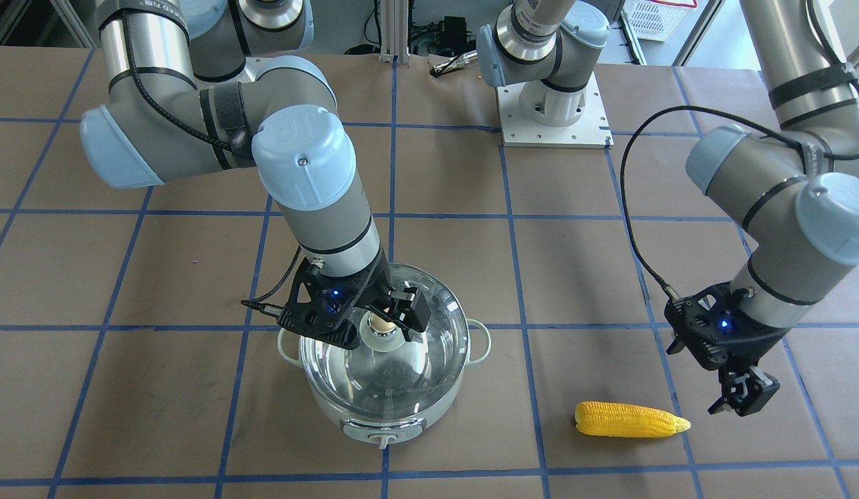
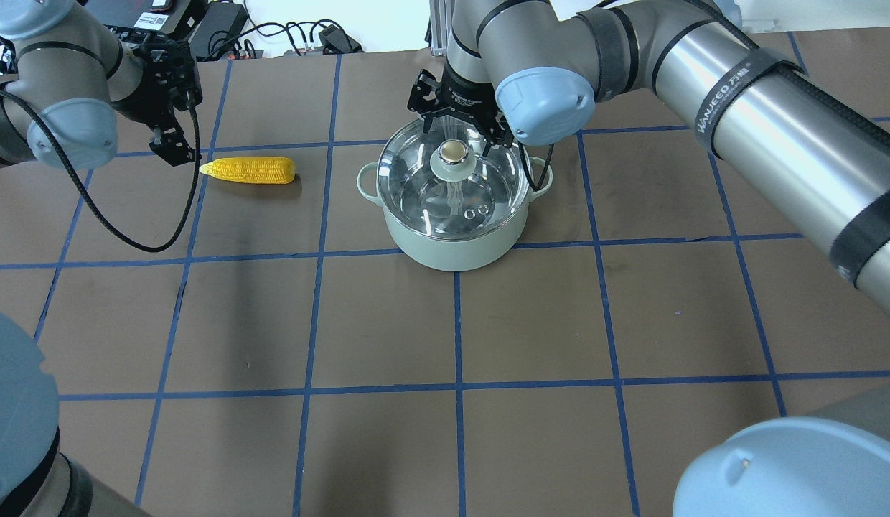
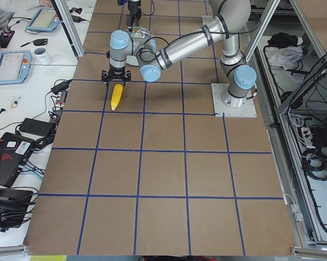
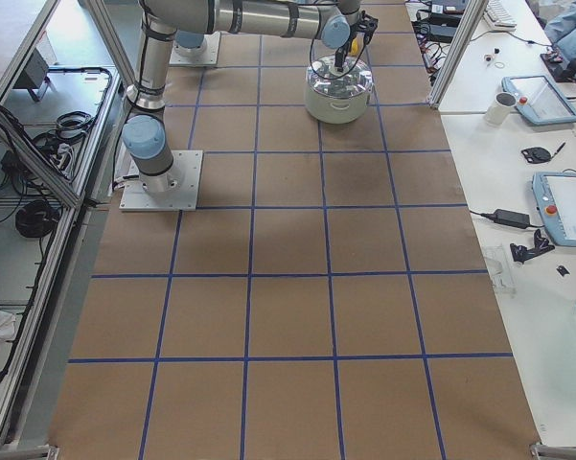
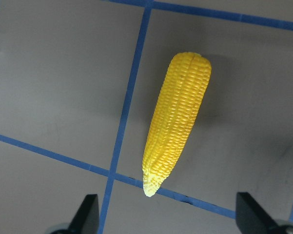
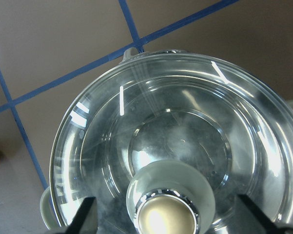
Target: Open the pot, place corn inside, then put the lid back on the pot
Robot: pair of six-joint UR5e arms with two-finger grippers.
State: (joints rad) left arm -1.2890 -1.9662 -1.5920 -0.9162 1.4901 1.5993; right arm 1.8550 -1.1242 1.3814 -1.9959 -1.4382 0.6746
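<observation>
Mint-white pot (image 2: 452, 244) mid-table (image 2: 387, 323), glass lid (image 2: 416, 183) seated on it. Corn (image 2: 250, 170) lies flat well apart from pot, pointed tip just beside left gripper (image 1: 745, 396), which is spread wide and empty. Right gripper (image 2: 456, 123) spread wide, straddling lid knob (image 2: 453, 151). Wrist view shows both fingertips (image 6: 87, 214) clear of knob.

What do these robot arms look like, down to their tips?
The right arm and left arm are silver-grey tubes with pale blue joint caps and black straps. A black cable loops beside the left one. The right end effector and left end effector are black, two-fingered, each with a blue light.
</observation>
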